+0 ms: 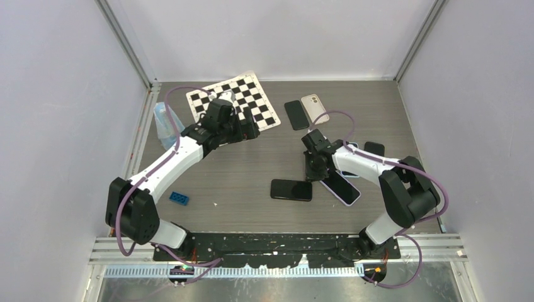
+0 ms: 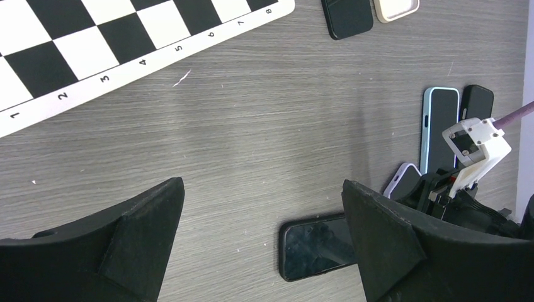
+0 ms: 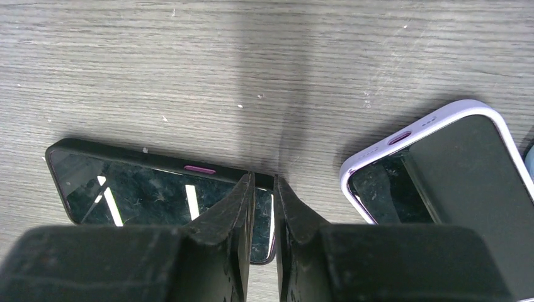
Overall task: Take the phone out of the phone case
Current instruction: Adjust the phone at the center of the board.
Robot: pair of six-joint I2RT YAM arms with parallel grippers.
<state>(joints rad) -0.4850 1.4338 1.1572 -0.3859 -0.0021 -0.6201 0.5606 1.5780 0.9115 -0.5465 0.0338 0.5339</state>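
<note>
A phone in a black phone case (image 1: pixel 291 189) lies flat, screen up, near the table's middle. In the right wrist view the phone case (image 3: pixel 126 189) shows a purple side button. My right gripper (image 3: pixel 264 179) hangs over its right end, fingers closed down to a narrow slit with the case's end rim in that slit. In the top view the right gripper (image 1: pixel 313 173) sits at that same end. My left gripper (image 2: pixel 262 184) is wide open above bare table, with the phone (image 2: pixel 315 245) partly behind its right finger. The left gripper (image 1: pixel 247 128) hovers by the chessboard.
A lilac-cased phone (image 1: pixel 343 187) lies just right of the black one. A black phone (image 1: pixel 296 114) and a beige case (image 1: pixel 313 107) lie at the back. A light-blue-cased phone (image 2: pixel 439 126), a black one (image 2: pixel 475 104), a chessboard (image 1: pixel 233 104), a blue brick (image 1: pixel 179 199) and a clear bluish object (image 1: pixel 165 126) are around.
</note>
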